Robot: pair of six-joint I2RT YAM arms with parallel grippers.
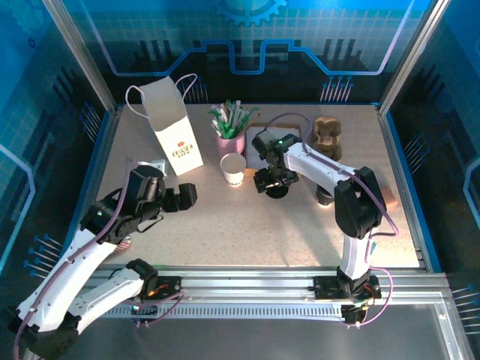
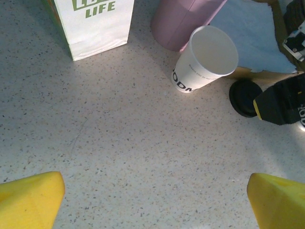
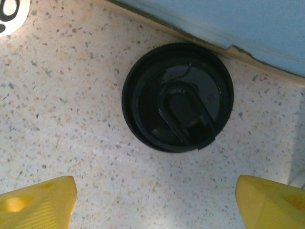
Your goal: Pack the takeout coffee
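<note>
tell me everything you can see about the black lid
The black lid is a round, glossy plastic disc with a raised rim and a moulded U-shaped tab in its centre. It lies flat on the speckled table, its far edge close against the tan border of a pale blue sheet. The right gripper hangs open over it, yellow fingertips apart and clear of the lid.
</note>
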